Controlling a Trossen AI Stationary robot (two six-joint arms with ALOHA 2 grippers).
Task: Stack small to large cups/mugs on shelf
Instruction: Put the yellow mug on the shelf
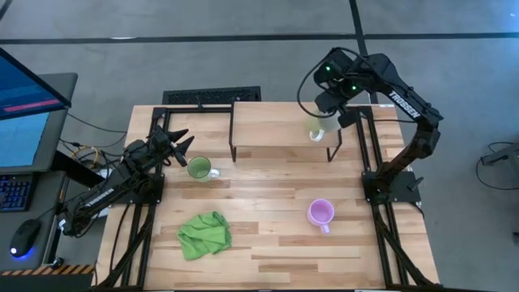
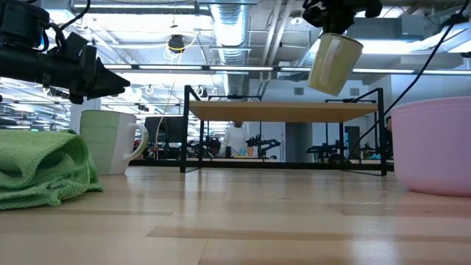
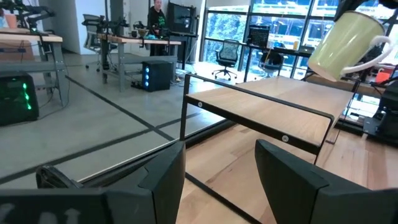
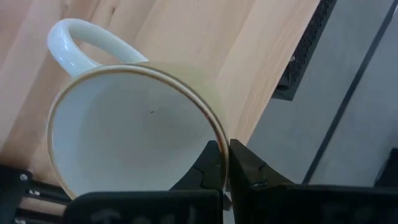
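Note:
A pale cream mug (image 2: 335,62) hangs tilted over the right end of the light-wood shelf (image 1: 280,122), with my right gripper (image 4: 227,165) shut on it from above. The mug also shows in the left wrist view (image 3: 345,40). A green mug with a white handle (image 1: 199,169) stands upright on the table left of the shelf. The lilac mug (image 1: 321,213) stands upright near the table's right side. My left gripper (image 1: 180,146) waits open at the table's left, just left of the green mug, pointing level toward the shelf (image 3: 267,102). My right gripper pinches the cream mug's rim (image 4: 217,134) on the side opposite the handle (image 4: 81,37), one finger inside the mug and one outside. The fingers (image 4: 249,171) come from above, slanting down. The mug hangs tilted, mouth up, clear of the shelf board.
A crumpled green cloth (image 1: 204,234) lies near the table's front left. The shelf stands on thin black legs (image 2: 184,129) at the table's far middle. Black frame rails (image 1: 377,154) run along both table sides. A monitor and keyboard (image 1: 24,122) stand beyond the left edge.

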